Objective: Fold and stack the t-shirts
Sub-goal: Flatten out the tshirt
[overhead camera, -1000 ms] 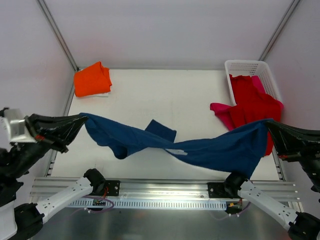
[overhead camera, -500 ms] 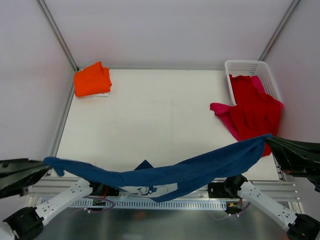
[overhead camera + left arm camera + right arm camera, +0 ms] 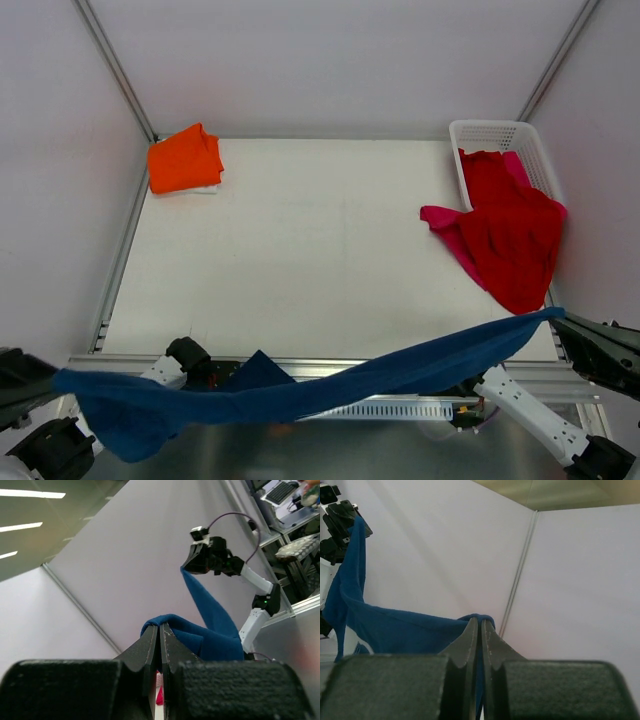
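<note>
1. Navy blue soft-cloth t-shirt (image 3: pixel 400 365) hangs stretched betw. both arms, well to the near-left of the white plastic lattice basket (image 3: pixel 490 130). It's out past the table's near edge, sagging mid-span, w/ a loose flap bunched toward the end far from the basket. Chest print not visible.
2. Left gripper (image 3: pixel 160 630): jaws pinched tight on one end of the navy cloth. Right gripper (image 3: pixel 481 626): same, clamped on the end nearer the basket.
3. Step in hand, prob.: spread the shirt flat for folding. To do it well: hold both pinches firm, even out tension so sag & twist drop out, carry it over bare tabletop left of the basket, touch the hanging hem down first, then lay the rest. Avoid snagging the red cloth.
4. Red t-shirt (image 3: pixel 515 240) spills from the basket onto the table; pink t-shirt (image 3: pixel 445 225) pokes out at its left. Folded orange t-shirt (image 3: pixel 185 160) sits far left of the basket, likely the stack spot.
5. Surface: white matte tabletop (image 3: pixel 300 250), bare left of the basket. Room: pale lilac-grey walls, thin metal corner posts.
</note>
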